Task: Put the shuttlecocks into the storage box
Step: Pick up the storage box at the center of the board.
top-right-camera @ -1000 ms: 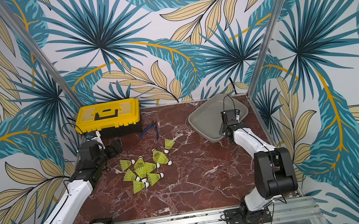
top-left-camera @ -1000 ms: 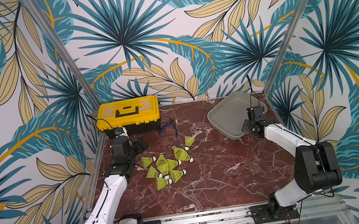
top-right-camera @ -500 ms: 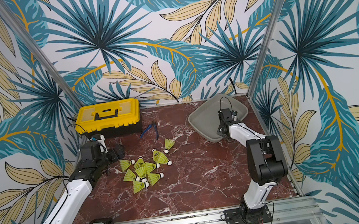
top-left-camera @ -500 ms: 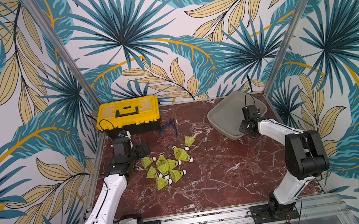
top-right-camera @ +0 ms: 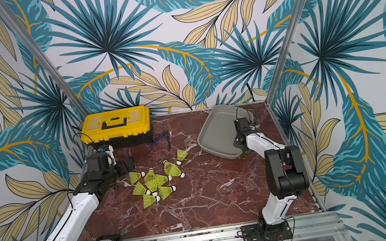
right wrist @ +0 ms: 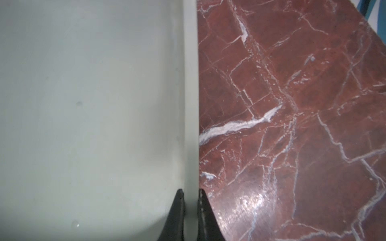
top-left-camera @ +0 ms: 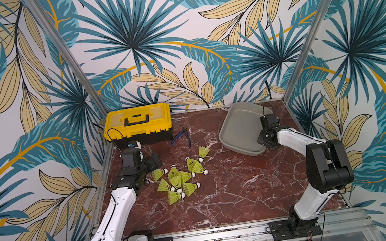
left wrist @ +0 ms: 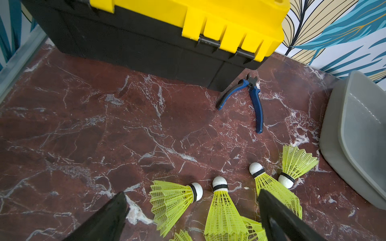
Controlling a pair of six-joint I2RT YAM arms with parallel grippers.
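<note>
Your right fingers (right wrist: 179,212) are clamped on the rim of the grey box (top-left-camera: 239,130) by the far right corner of the tabletop (top-left-camera: 236,197), your left fingers (left wrist: 108,219) spread wide over the shuttlecocks (top-left-camera: 174,176) near the left edge — pull too fast and that rim could slip free.

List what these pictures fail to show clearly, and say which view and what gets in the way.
How many shuttlecocks: they overlap in both top views; the left wrist view's edge cuts some off.
Part of the tray and the right gripper: behind the right arm in both top views.
Inside of the toolbox: its lid is closed.
</note>
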